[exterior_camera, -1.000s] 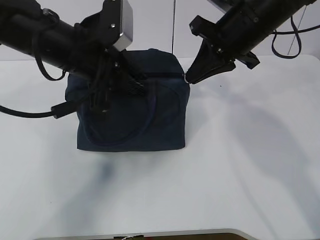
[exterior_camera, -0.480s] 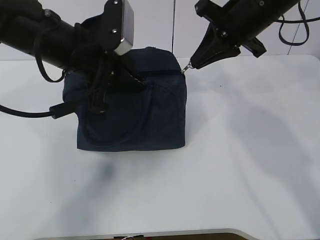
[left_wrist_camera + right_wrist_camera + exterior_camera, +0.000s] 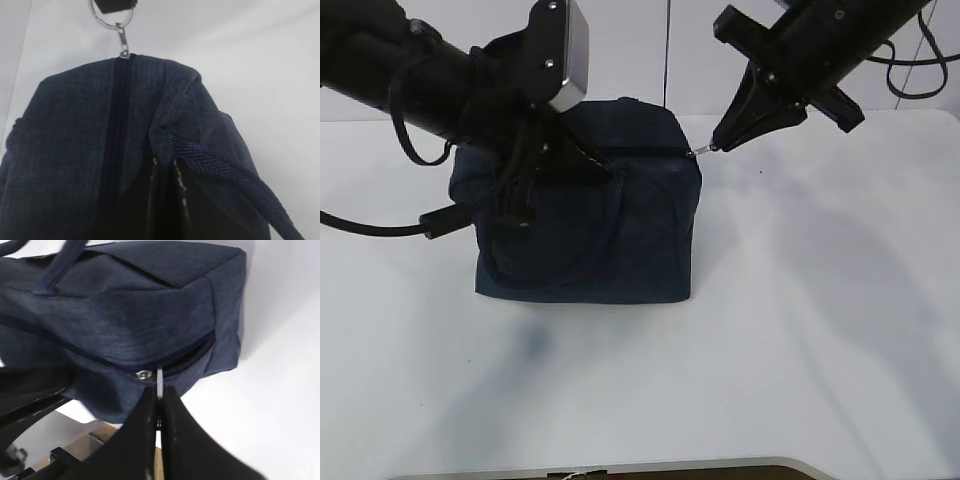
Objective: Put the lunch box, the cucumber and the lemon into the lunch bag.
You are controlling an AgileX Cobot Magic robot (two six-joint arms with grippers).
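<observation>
The dark navy lunch bag (image 3: 590, 235) stands on the white table, its top zipper (image 3: 120, 115) closed along the length I see. My left gripper (image 3: 588, 163) is shut on a fold of the bag's top fabric beside a loop handle (image 3: 225, 172); it also shows in the left wrist view (image 3: 165, 162). My right gripper (image 3: 712, 147) is shut on the metal ring pull (image 3: 159, 381) at the bag's right end; the ring also shows in the left wrist view (image 3: 111, 17). The lunch box, cucumber and lemon are out of view.
The white table (image 3: 820, 330) spreads in front and to the right of the bag. Its front edge (image 3: 620, 468) runs along the bottom. A pale wall stands behind. Black cables (image 3: 905, 70) hang off the right arm.
My right gripper has moved a little to the right at the bag's right end, holding the ring pull. The left arm has barely moved.
</observation>
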